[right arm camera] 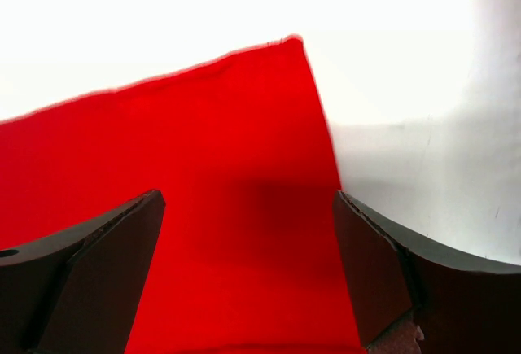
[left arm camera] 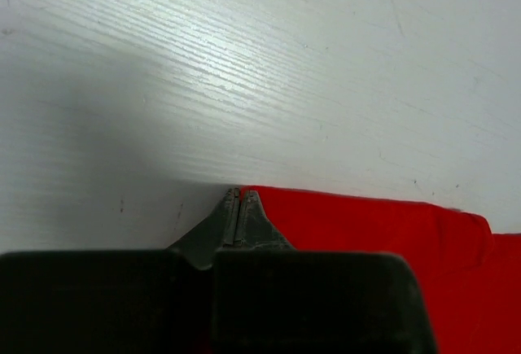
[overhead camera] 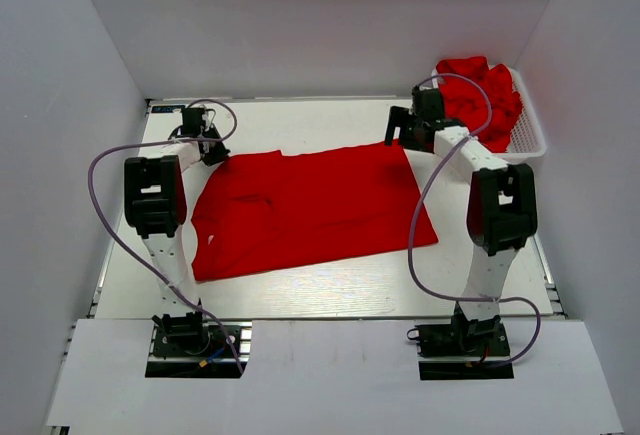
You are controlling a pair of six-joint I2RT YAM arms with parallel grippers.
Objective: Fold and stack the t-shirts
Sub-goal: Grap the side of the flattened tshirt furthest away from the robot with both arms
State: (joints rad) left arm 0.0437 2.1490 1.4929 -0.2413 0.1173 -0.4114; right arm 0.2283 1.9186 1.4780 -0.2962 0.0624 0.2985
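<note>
One red t-shirt (overhead camera: 310,210) lies spread flat in the middle of the table. My left gripper (overhead camera: 213,151) is at its far left corner. In the left wrist view the gripper (left arm camera: 240,197) is shut, with the edge of the t-shirt (left arm camera: 366,232) pinched at its tips. My right gripper (overhead camera: 405,137) hovers over the shirt's far right corner. In the right wrist view that gripper (right arm camera: 248,240) is open and empty, with the t-shirt (right arm camera: 203,167) flat between and below its jaws. More red t-shirts (overhead camera: 485,100) lie crumpled in a basket.
The white mesh basket (overhead camera: 528,140) stands at the far right of the table, right behind my right arm. Bare white tabletop (overhead camera: 330,290) lies in front of the spread shirt. White walls enclose the table on three sides.
</note>
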